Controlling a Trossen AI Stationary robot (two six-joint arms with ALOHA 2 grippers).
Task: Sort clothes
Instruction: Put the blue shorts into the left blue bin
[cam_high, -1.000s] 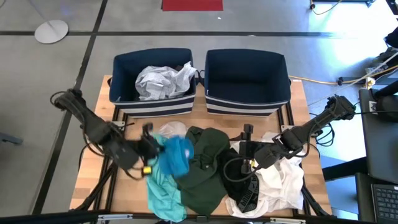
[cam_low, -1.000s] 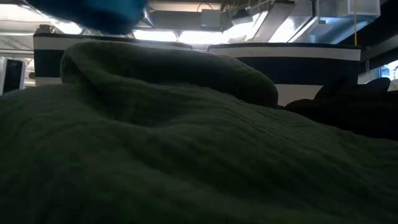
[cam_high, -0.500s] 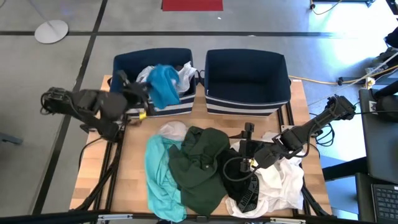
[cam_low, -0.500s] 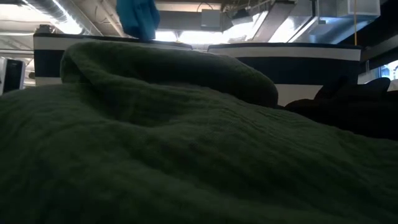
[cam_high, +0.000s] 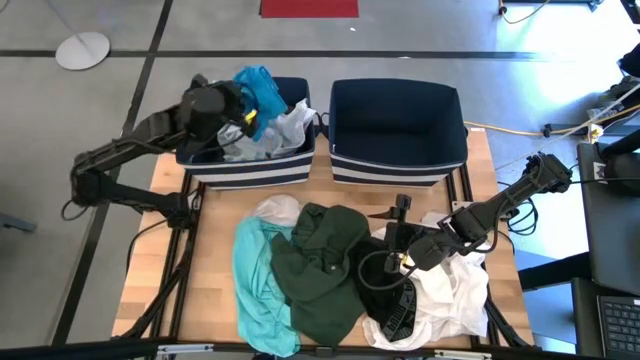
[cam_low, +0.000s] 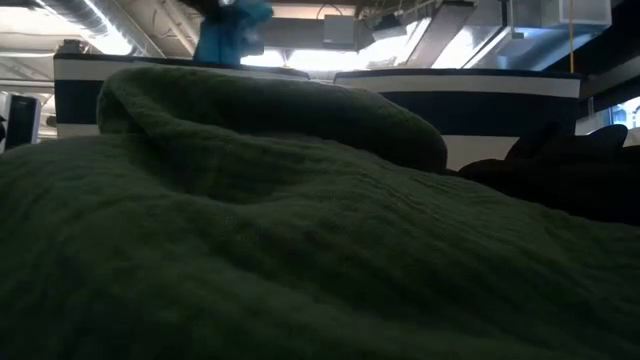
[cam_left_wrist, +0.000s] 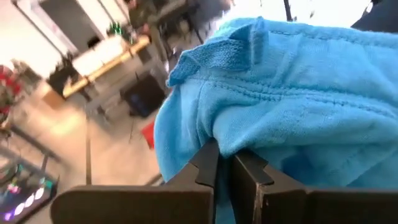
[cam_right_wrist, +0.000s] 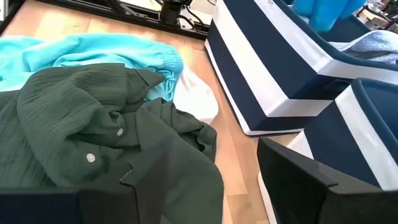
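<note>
A bright blue garment (cam_high: 258, 88) hangs pinched in the closed left gripper (cam_high: 243, 112) above the left bin (cam_high: 243, 165), where a white garment (cam_high: 285, 130) already lies. Fabric shows between the fingertips (cam_left_wrist: 208, 167) in the wrist camera. The dark green shirt (cam_low: 300, 230) blocks most of the low view. The right gripper (cam_high: 398, 222) rests open over the table's pile (cam_high: 330, 280). No writing is legible.

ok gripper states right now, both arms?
Left gripper: shut on the bright blue garment, above the left bin.
Right gripper: open, empty, over the pile of clothes.
</note>
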